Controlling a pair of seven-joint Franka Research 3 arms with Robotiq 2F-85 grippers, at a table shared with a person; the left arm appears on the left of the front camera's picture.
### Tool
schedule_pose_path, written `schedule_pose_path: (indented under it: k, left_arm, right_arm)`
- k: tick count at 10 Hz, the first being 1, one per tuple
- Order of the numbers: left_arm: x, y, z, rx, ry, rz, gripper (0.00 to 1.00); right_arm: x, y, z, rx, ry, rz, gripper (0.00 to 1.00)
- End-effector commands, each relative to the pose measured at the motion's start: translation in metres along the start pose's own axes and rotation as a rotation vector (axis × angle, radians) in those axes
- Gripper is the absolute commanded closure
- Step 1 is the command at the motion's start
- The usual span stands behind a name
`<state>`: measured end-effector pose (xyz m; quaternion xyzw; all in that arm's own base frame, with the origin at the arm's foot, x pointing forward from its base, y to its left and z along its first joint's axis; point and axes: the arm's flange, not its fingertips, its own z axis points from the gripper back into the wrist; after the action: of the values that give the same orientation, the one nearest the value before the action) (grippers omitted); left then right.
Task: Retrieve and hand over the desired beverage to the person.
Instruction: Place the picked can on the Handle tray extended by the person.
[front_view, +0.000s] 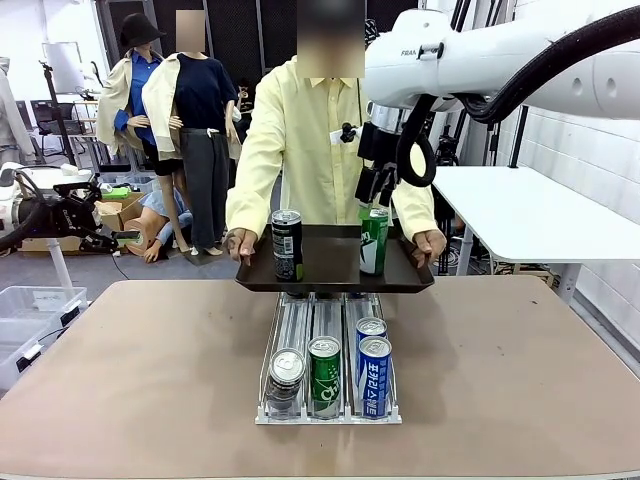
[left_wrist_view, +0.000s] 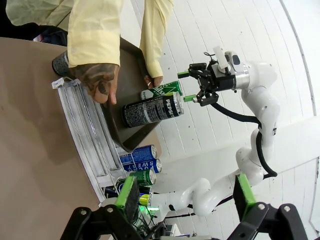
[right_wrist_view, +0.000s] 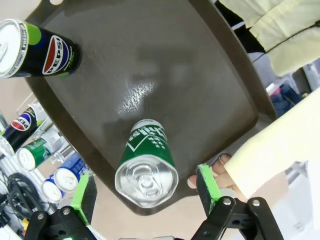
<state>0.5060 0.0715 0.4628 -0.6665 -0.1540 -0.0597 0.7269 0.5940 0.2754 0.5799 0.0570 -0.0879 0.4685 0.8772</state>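
Rack cans (front_view: 325, 372) below tray (front_view: 330, 270)

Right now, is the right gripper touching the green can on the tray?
Apart. In the right wrist view the green can stands between the right gripper pads, with a gap showing on each side.

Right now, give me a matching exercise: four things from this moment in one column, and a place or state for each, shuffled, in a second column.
Things:
1. green can
2. black Pepsi can
3. right gripper
4. tray

Places or states:
A. held at both ends by the person's hands
B. open, just above a can
C. upright at the tray's left end, front view
D. upright on the tray below the right gripper

Pairs: 1-D, 2-C, 3-B, 4-A
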Motion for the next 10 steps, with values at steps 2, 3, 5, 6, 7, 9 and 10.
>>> schedule_pose_path:
  k: [2, 3, 5, 6, 7, 9, 10]
  left_arm:
    - [-0.001, -0.002, 0.001, 0.010, -0.005, -0.004, 0.00]
    - [-0.001, -0.002, 0.001, 0.010, -0.005, -0.004, 0.00]
    - [-0.001, -0.002, 0.001, 0.010, -0.005, -0.004, 0.00]
    - [-0.001, -0.002, 0.001, 0.010, -0.005, -0.004, 0.00]
    - [-0.001, -0.002, 0.001, 0.010, -0.005, -0.004, 0.00]
    - [-0.001, -0.002, 0.001, 0.010, -0.005, -0.004, 0.00]
    - [-0.001, -0.002, 0.001, 0.010, -0.005, -0.004, 0.00]
  right_arm:
    - [-0.019, 0.011, 0.026, -0.033, -0.002, -0.004, 0.00]
    - [-0.026, 0.013, 0.030, -0.045, -0.015, -0.010, 0.00]
    - [-0.043, 0.012, 0.033, -0.044, 0.005, -0.040, 0.00]
    - [-0.058, 0.011, 0.036, -0.050, 0.001, -0.063, 0.00]
    - [-0.074, 0.009, 0.040, -0.052, -0.006, -0.093, 0.00]
    - [-0.101, 0.004, 0.050, -0.041, -0.036, -0.123, 0.00]
    - [-0.108, 0.003, 0.052, -0.033, -0.023, -0.125, 0.00]
